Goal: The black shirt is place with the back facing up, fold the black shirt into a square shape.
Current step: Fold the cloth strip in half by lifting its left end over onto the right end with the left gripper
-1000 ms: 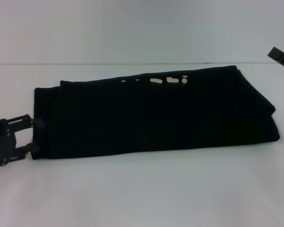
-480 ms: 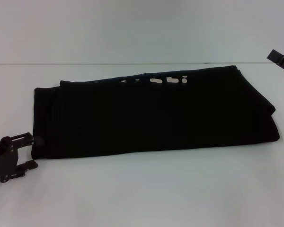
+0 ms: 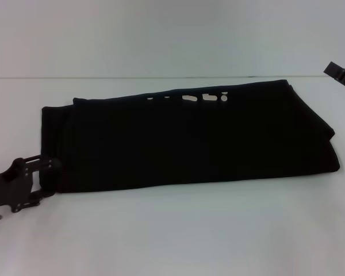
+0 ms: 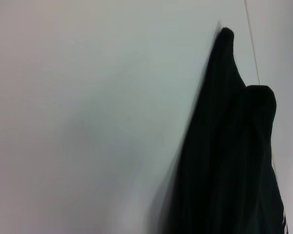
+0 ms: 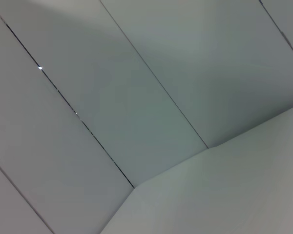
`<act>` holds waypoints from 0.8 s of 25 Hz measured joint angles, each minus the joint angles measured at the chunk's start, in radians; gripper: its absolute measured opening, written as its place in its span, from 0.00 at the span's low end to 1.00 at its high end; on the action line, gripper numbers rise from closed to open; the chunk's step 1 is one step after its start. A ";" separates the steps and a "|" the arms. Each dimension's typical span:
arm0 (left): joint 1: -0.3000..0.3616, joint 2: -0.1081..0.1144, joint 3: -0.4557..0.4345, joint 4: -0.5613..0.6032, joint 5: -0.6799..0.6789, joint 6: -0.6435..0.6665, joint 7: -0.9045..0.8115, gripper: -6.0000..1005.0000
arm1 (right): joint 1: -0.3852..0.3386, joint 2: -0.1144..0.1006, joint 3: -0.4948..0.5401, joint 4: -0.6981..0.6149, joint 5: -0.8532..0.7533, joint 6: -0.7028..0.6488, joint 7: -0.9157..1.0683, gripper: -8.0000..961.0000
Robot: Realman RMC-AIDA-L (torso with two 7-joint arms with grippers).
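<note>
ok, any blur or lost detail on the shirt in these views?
Head view: the black shirt reads as a flat dark mass, folds barely visible; left tool sits at its near-left corner. Left wrist view: shirt edge smeared. Right wrist view: no shirt.

One black shirt (image 3: 190, 141), one white table (image 3: 178, 236), and two end effectors: left end effector (image 3: 43, 178), right end effector (image 3: 340, 73).

The black shirt (image 3: 190, 138) is seen as plain black fabric with pale pinkish-white lettering along one fold, set against a white worktop (image 3: 178, 236), beside a black left gripper (image 3: 46, 175).
</note>
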 joint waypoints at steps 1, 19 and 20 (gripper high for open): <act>-0.006 0.001 0.003 -0.008 0.000 -0.008 0.000 0.75 | 0.000 0.000 0.000 0.000 0.000 0.000 0.000 0.75; -0.117 0.014 0.053 -0.068 -0.101 -0.034 0.077 0.74 | 0.008 0.000 0.007 0.000 0.005 0.005 0.000 0.75; -0.111 0.015 0.056 -0.068 -0.086 -0.039 0.065 0.74 | 0.008 0.000 0.007 0.000 0.005 0.006 0.000 0.75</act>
